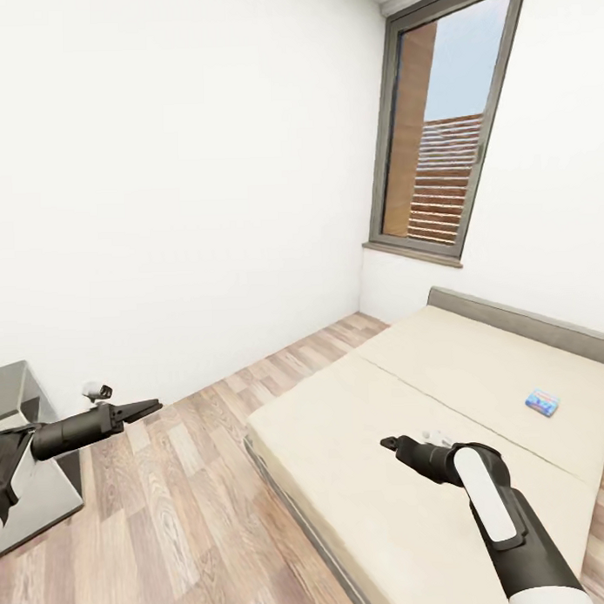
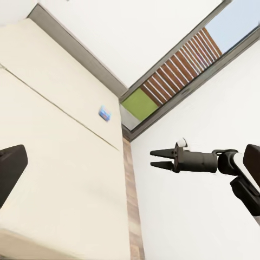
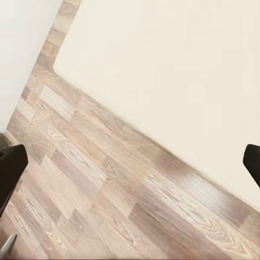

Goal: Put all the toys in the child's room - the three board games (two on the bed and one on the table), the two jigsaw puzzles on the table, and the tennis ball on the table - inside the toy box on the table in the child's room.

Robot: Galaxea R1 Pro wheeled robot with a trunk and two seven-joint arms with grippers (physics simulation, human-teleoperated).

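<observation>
Lower left: bench [image 1: 18, 408] edge and left pincer [image 1: 147, 407], open, empty. Centre: open wood-plank floor [image 1: 195, 480] beside the bed [image 1: 388, 508] edge. Right pincer [image 1: 392, 442] over the mattress, released. Far right: blue board game [image 1: 541, 402] on the bed; print unreadable.

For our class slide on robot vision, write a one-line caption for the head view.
Both grippers, left and right, hang empty as the robot faces the bed, where one blue board game lies.
</observation>
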